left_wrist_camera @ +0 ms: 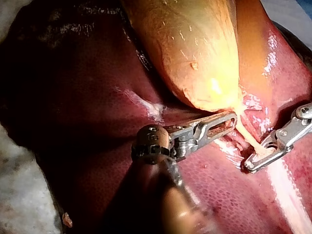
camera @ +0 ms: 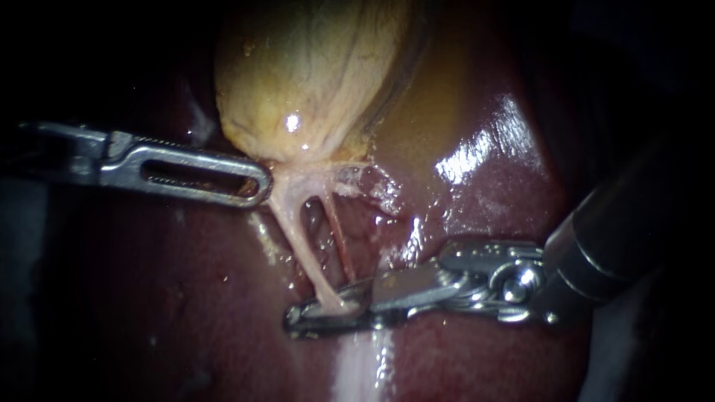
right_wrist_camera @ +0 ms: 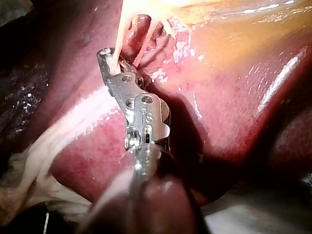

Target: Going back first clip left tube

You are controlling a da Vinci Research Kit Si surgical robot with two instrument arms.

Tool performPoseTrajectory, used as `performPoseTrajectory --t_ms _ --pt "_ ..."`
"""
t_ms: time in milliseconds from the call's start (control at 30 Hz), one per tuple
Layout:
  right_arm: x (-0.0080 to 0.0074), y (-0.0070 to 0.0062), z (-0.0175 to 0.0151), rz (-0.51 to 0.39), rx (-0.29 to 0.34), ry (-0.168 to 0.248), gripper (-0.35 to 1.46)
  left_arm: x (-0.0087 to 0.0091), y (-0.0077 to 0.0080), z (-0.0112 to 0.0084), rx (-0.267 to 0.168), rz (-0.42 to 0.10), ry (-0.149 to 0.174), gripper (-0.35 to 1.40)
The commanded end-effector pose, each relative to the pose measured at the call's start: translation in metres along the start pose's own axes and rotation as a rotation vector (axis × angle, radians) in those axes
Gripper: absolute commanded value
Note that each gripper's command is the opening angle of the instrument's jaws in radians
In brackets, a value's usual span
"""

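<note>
Left tube (camera: 299, 240), pale and taut, is running from the neck of the gallbladder (camera: 313, 74) down to the liver surface, and its lower end is sitting between the jaws of the right instrument (camera: 320, 314). Those jaws are lying nearly together and pressing the tube from both sides, so they are gripping it; no clip can be made out on it from any view. Just beside it, the thinner, reddish right tube (camera: 339, 242) is running alongside and passing behind the upper jaw. At the upper end of both tubes, the left instrument (camera: 257, 182) is reaching in level, its slotted jaws closing on the pale tissue at the gallbladder's neck. The yellow gallbladder is lying against the glistening dark red liver (camera: 491, 201), which is surrounding the whole field.
</note>
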Motion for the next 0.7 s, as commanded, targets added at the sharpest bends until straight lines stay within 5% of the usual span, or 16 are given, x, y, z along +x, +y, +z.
performPoseTrajectory --t_ms 33,333,467,700 --pt "0.0001 0.0 0.0 0.001 0.001 0.0 -0.35 0.0 0.0 0.0 0.0 0.0 0.0 -0.35" --pt "0.0003 -0.0005 0.0003 0.001 0.007 -0.003 -0.35 0.0 0.0001 0.0 0.0 0.0 0.0 -0.35" --pt "0.0006 -0.0006 0.0005 -0.003 0.049 0.07 0.32 0.0 0.0 0.0 0.0 0.0 0.0 -0.35" --pt "0.0019 -0.0005 0.001 -0.125 0.003 0.097 0.49 -0.0001 0.0001 -0.0001 0.0 0.0 0.0 -0.35"
